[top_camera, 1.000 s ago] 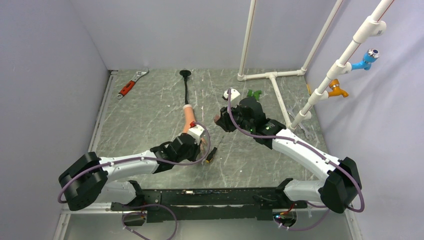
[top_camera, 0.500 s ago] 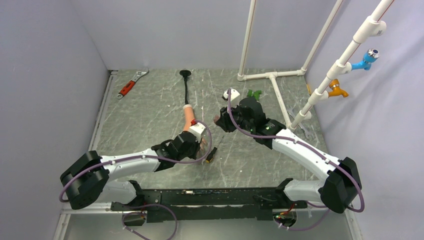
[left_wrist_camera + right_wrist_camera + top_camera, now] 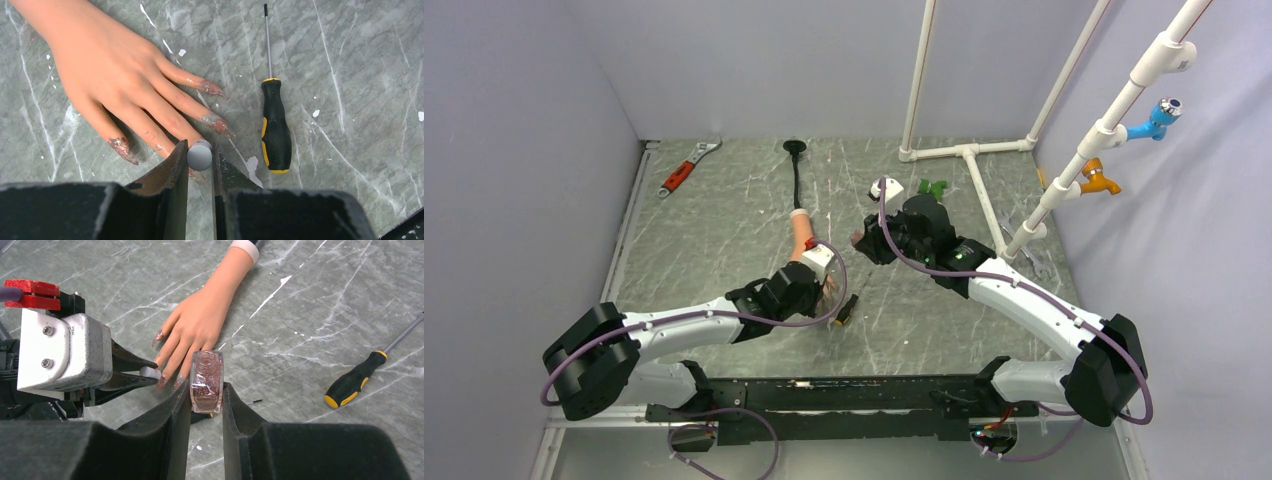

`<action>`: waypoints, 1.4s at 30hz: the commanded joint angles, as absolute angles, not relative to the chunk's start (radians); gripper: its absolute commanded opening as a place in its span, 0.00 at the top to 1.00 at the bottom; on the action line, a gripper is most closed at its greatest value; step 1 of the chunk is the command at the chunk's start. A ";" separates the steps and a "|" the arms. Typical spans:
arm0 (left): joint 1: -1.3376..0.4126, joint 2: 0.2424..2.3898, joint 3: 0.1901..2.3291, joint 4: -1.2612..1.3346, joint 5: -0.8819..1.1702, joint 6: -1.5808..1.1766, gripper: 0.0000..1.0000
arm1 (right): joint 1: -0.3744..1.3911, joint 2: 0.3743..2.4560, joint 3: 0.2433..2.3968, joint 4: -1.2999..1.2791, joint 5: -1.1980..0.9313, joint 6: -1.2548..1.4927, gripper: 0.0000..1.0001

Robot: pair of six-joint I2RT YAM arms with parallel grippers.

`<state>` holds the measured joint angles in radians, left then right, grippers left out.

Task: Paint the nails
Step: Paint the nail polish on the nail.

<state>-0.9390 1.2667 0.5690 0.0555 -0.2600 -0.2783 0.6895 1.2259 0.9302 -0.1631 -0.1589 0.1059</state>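
Peach rubber mannequin hand lay flat on grey marbled tabletop, its glitter-smeared nails pointing at left claw. That claw was clamped on a small grey round cap, likely the brush's. Right claw was clamped on clear glass polish bottle, close by.

Risks: claws bumping, brush smearing skin, loose hand shoved.

Black-and-yellow screwdriver crowded one side. Open tabletop lay on the other.

The top camera sits high above and behind the arms and looks down on the whole surface from far off. The left wrist camera sits behind the left jaws and looks almost straight down, very close. The right wrist camera sits behind the right jaws and looks down from higher up. All three show the rubber hand and, it seems, the screwdriver.
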 commanded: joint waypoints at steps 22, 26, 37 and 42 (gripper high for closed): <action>-0.953 1.223 0.510 0.110 -0.204 -0.348 1.00 | 0.686 1.216 0.943 -0.110 -0.164 0.110 1.00; -0.955 1.216 0.499 0.108 -0.206 -0.354 1.00 | 0.686 1.215 0.945 -0.112 -0.164 0.110 1.00; -0.965 1.196 0.484 0.098 -0.212 -0.369 1.00 | 0.686 1.212 0.943 -0.112 -0.164 0.110 1.00; -0.971 1.180 0.481 0.081 -0.221 -0.370 1.00 | 0.685 1.212 0.943 -0.112 -0.166 0.110 1.00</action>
